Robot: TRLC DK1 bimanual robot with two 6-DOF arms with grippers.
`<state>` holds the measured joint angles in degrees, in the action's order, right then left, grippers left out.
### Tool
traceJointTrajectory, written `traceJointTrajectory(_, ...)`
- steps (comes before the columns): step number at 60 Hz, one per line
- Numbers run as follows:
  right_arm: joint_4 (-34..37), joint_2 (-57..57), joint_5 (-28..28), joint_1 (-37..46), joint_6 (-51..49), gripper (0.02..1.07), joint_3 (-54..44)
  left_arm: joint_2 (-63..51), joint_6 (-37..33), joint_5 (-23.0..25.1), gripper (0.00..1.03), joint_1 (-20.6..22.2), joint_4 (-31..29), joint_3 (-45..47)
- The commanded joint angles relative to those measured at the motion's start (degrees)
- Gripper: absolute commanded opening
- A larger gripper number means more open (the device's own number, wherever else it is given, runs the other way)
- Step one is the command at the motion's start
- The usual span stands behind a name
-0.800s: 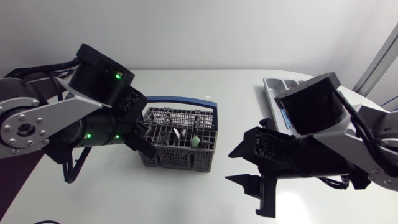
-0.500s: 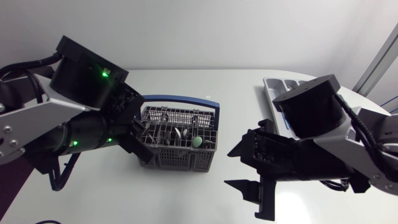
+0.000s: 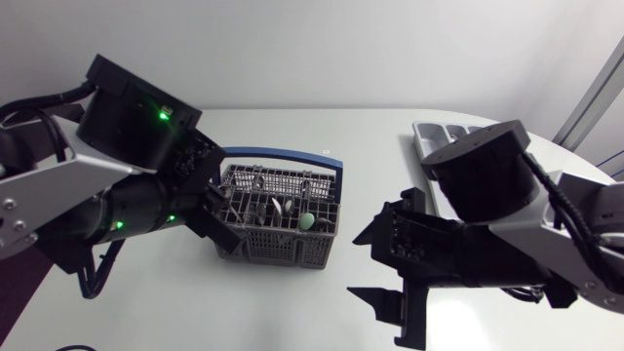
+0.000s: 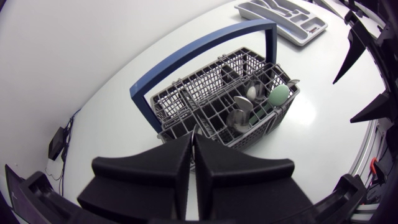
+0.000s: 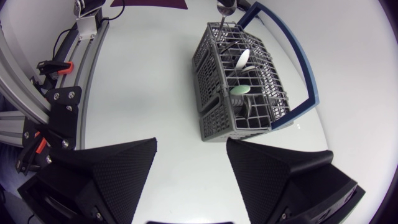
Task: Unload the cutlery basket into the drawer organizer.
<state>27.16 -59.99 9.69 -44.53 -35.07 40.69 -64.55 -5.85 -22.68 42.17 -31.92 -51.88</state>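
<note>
The grey wire cutlery basket (image 3: 283, 234) with a blue handle (image 3: 283, 153) stands mid-table and holds several pieces, among them a green spoon (image 3: 307, 222) and a white spoon (image 5: 244, 59). My left gripper (image 3: 226, 213) is at the basket's left end. In the left wrist view its fingers (image 4: 193, 140) are pressed together on the thin metal handle of a cutlery piece (image 4: 194, 129) that stands in the basket (image 4: 230, 99). My right gripper (image 3: 356, 265) hangs open to the right of the basket (image 5: 239, 87), holding nothing. The grey drawer organizer (image 3: 434, 136) lies at the far right.
My right arm's large body covers part of the organizer (image 4: 283, 18) in the head view. White tabletop runs in front of and behind the basket.
My left arm has lifted and swung a little left at the basket's end. My right gripper has drifted slightly down and toward the basket.
</note>
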Motion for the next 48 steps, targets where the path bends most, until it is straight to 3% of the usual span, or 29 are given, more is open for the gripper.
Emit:
traceJointTrajectory(1,0.0,0.5,-0.8,-0.9,1.1,0.85,-0.8,-0.1,-0.9,-1.6,0.04,-0.6,1.2,-1.5)
traceJointTrajectory(11,-0.1,0.1,-1.0,-1.2,1.3,0.85,-0.6,-0.2,-1.1,-2.8,0.04,-0.5,1.1,-1.7)
traceJointTrajectory(35,-0.1,0.0,-1.7,-2.4,1.9,0.85,-0.7,-0.4,-2.0,-9.5,0.04,4.4,2.1,0.8)
traceJointTrajectory(48,-0.1,-0.4,-1.9,-3.0,2.3,0.85,-0.6,-0.6,-1.8,-9.5,0.04,4.5,4.0,3.7)
